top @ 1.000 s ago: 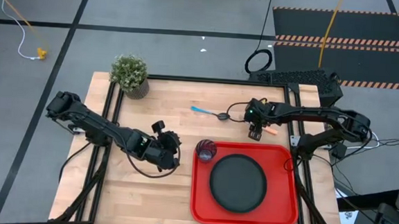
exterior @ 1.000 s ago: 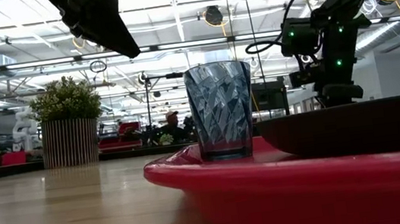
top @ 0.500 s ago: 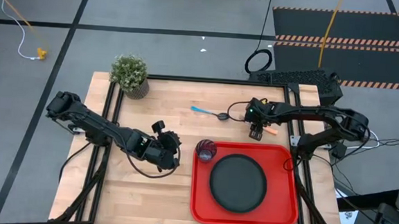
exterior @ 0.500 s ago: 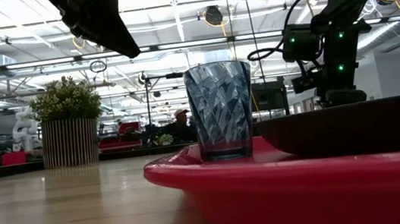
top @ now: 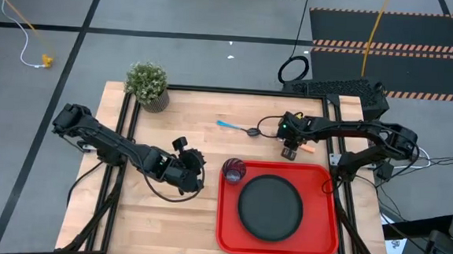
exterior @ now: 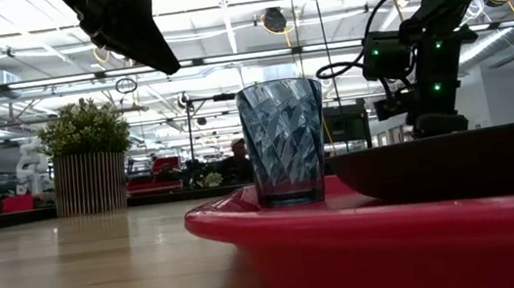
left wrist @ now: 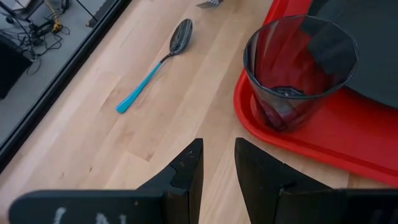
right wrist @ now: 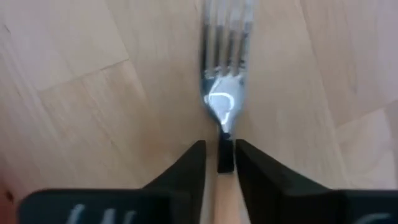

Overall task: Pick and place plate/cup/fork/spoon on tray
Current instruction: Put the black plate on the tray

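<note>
The fork [right wrist: 225, 68] lies flat on the wooden table just beyond the red tray's [top: 228, 222] far edge, its orange handle [top: 309, 148] pointing right. My right gripper [right wrist: 221, 165] stands over it, closing on it. The spoon [top: 238, 128], blue-handled, lies on the table left of the fork. The black plate [top: 270, 207] rests in the tray, and the glass cup [top: 233, 171] stands upright in the tray's far left corner. My left gripper [left wrist: 219, 165] hovers left of the cup, fingers a narrow gap apart with nothing between them. My right gripper is closing on the fork's narrow neck [right wrist: 224, 140], where the tines meet the handle, between its two fingers [right wrist: 189, 171]. The fingers come from above, pointing down, and lie across the fork. The fork lies flat on the table.
A potted plant [top: 148, 84] stands at the table's far left corner. Bare wood lies left of the tray and in front of my left arm [top: 107, 142]. In the low view the tray rim [exterior: 346, 231] and plate hide my right gripper's fingertips.
My right gripper has stayed over the fork and its fingers are closing in on the fork's neck. The fork lies where it did.
</note>
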`<act>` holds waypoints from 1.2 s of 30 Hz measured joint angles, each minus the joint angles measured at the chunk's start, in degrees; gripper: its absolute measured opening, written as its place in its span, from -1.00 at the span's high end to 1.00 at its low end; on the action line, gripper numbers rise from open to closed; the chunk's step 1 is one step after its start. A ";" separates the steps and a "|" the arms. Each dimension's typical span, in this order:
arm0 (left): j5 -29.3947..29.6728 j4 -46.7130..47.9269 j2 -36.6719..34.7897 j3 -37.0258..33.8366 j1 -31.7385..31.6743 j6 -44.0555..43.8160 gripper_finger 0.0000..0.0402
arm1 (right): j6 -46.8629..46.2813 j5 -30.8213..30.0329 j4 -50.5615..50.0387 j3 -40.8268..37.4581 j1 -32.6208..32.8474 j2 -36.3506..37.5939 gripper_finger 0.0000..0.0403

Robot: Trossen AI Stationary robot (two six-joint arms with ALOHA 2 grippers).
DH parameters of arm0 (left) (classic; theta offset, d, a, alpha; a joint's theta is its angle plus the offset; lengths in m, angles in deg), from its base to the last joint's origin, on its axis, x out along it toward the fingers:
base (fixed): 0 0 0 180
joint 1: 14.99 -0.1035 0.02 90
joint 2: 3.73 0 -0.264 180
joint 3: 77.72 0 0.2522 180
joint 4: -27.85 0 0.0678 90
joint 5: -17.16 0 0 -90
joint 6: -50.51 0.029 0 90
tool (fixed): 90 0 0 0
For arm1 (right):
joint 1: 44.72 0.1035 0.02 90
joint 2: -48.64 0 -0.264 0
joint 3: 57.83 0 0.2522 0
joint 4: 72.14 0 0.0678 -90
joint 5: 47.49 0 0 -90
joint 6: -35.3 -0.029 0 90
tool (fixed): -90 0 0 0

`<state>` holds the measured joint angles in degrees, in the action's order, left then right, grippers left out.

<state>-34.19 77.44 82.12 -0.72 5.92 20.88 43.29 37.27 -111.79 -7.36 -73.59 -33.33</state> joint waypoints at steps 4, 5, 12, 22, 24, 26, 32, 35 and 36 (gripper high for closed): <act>0.00 0.00 0.00 0.00 0.00 0.46 0.53 | -4.80 0.03 0.36 0.00 0.17 -0.02 0.88; 0.00 0.00 0.00 0.00 0.00 0.46 0.53 | -6.38 0.17 0.37 0.00 0.28 -0.02 0.92; 0.00 -0.02 0.00 0.00 0.00 0.49 0.53 | -9.05 -1.02 0.11 0.02 3.00 -0.03 0.95; 0.00 -0.02 0.00 0.00 0.00 0.49 0.53 | -24.76 -4.73 -7.39 -0.28 9.80 7.46 0.99; 0.02 -0.02 0.00 0.00 0.00 0.49 0.53 | -29.93 -5.02 -10.18 -0.26 11.80 9.97 0.99; 0.07 -0.02 0.00 0.00 0.00 0.49 0.53 | -34.73 -5.11 -12.78 -0.26 14.08 12.57 0.98; 0.20 -0.09 0.00 0.01 -0.01 0.49 0.53 | -47.47 -5.45 -18.79 -0.24 21.70 19.96 0.98; 0.31 -0.12 0.00 0.01 0.00 0.49 0.53 | -48.71 -9.03 -20.36 -0.13 23.99 22.50 0.99; 0.33 -0.11 0.00 0.01 0.00 0.49 0.53 | -48.85 -9.92 -21.07 -0.13 24.22 23.00 0.99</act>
<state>-33.86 77.33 82.12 -0.71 5.92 21.37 -5.56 27.35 -132.87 -7.49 -49.37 -10.33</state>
